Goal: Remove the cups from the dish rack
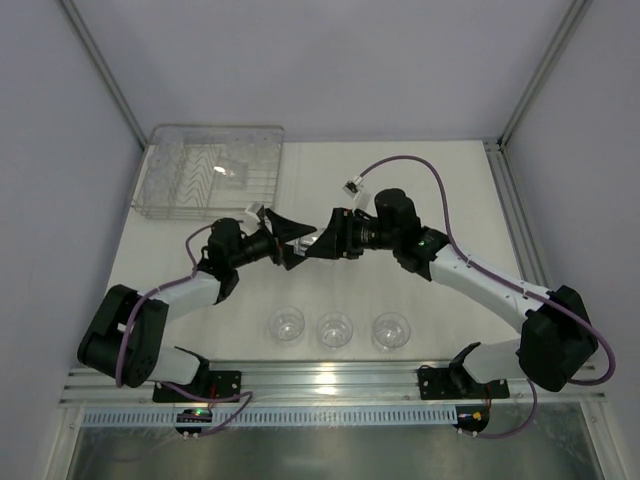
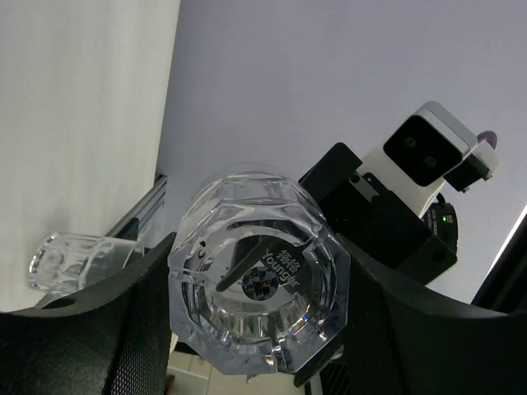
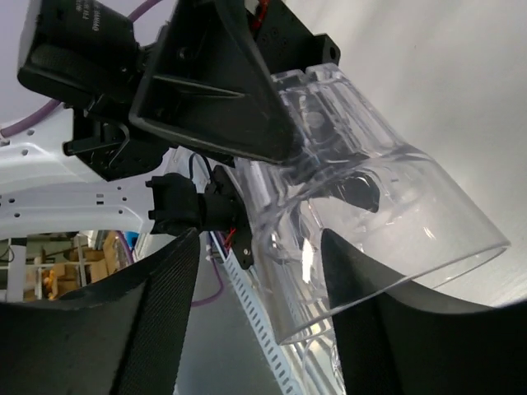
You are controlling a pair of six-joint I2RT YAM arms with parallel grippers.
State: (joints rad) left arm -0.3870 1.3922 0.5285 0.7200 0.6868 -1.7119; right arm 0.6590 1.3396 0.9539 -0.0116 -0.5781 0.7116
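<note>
One cup (image 2: 259, 271) in left gripper (image 2: 255, 329) sits between jaws of right gripper (image 3: 263, 317).

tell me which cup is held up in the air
The cup in the left claw, between the two arms; three others stand in a row on the table.

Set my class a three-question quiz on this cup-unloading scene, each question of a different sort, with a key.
1. How many cups stand in a row on the table, outside the dish rack?
2. True or false: the dish rack sits at the table's far right corner.
3. The raised cup lies between the fingers of: A) one arm only; B) both arms; C) neither arm.
Key: 1) three; 2) false, far left; 3) B, the left gripper and right gripper both straddle it.
</note>
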